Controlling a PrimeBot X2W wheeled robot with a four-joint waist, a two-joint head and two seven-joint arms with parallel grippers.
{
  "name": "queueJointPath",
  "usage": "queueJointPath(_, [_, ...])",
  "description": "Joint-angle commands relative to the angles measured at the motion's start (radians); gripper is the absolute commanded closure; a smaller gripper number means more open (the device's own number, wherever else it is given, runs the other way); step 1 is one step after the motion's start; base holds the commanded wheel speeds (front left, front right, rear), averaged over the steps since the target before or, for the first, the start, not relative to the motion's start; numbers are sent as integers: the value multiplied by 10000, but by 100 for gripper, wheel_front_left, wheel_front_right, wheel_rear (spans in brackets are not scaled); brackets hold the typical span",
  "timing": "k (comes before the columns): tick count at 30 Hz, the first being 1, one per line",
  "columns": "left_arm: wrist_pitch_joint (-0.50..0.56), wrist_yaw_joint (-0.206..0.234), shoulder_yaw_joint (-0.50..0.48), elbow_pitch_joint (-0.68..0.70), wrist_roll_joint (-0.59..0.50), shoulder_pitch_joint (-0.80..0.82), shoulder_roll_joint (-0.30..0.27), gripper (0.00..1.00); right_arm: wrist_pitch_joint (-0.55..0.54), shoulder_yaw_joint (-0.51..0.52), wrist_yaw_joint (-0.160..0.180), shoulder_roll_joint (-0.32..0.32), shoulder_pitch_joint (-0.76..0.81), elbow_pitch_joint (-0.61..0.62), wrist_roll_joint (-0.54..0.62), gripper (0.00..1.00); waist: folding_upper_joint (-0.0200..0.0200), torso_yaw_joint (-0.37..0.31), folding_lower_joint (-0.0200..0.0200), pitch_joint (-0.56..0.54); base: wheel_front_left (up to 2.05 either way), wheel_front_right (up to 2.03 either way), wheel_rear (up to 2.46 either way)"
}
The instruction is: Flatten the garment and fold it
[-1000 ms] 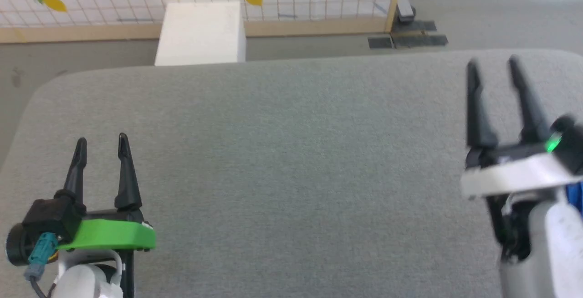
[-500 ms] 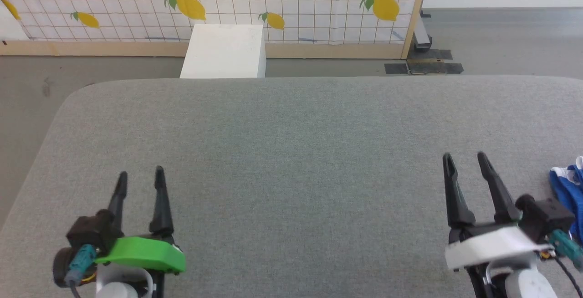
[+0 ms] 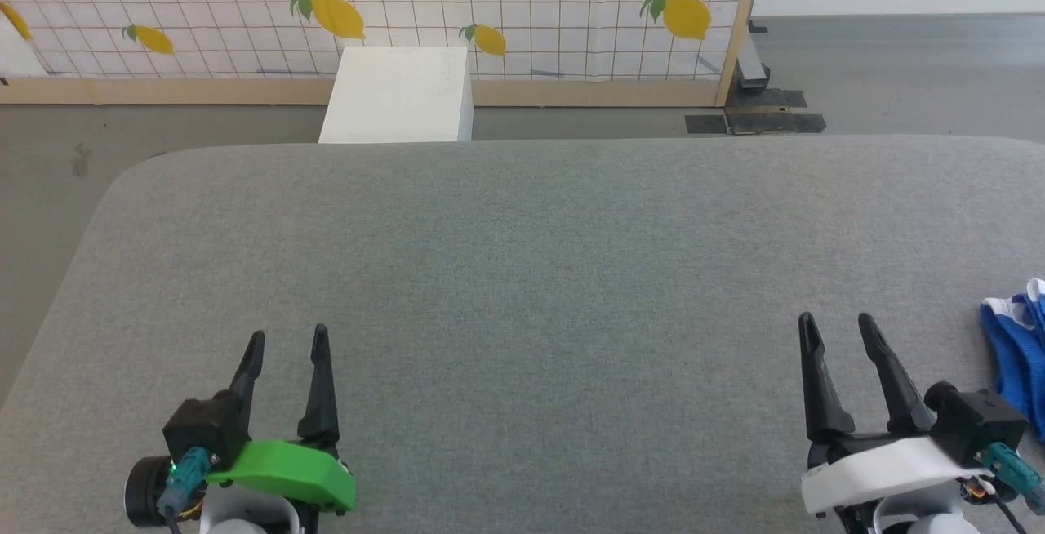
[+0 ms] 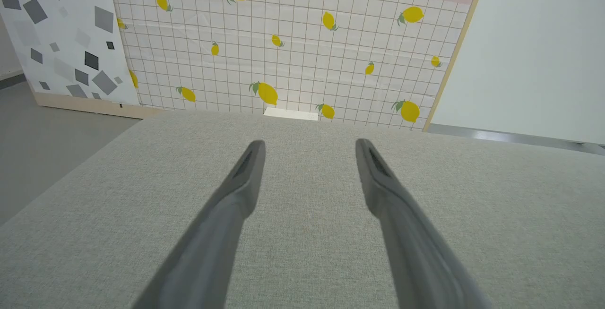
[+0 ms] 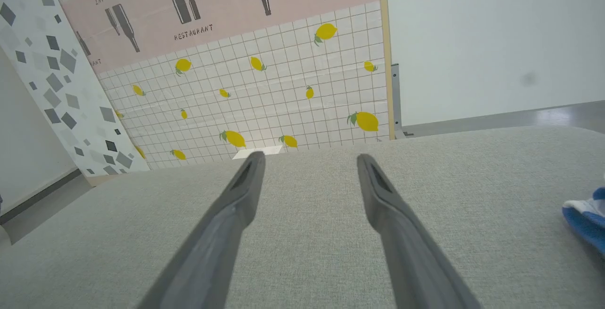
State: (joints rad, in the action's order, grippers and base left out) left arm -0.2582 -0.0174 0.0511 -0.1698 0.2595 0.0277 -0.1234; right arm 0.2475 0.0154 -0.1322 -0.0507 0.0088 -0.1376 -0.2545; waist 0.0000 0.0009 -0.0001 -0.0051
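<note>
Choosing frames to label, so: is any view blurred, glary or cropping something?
Head view: sharp, evenly lit, no glare; garment cut by the right edge. Left wrist view: fingers soft, wall sharp. Right wrist view: the same, garment cut by the edge.

My left gripper (image 3: 288, 332) sits low on my left, fingers (image 3: 321, 387) spread apart. My right gripper (image 3: 836, 318) sits low on my right, spread too.

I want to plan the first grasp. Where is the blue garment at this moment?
The garment lies on the grey surface at the right edge of the head view, just right of the right gripper and apart from it.
</note>
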Motion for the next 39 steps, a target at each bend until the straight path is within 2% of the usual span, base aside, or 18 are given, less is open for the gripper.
queueJointPath(1, [-35, -40, 1, -24, -177, -118, 79, 0, 89, 28, 15, 4, 181, -46, -53, 0, 0, -13, 1, -2, 0, 0, 0])
queueJointPath(2, [7, -2, -20, -7, -111, -41, 32, 100, -7, 21, 0, -2, 112, -35, -2, 100, 0, -23, 1, 1, 0, 0, 0])
queueJointPath(39, [693, 44, -149, 442, -765, -100, 213, 100, -660, -28, 4, 0, 59, 337, 670, 100, 0, -20, 1, 14, 0, 0, 0])
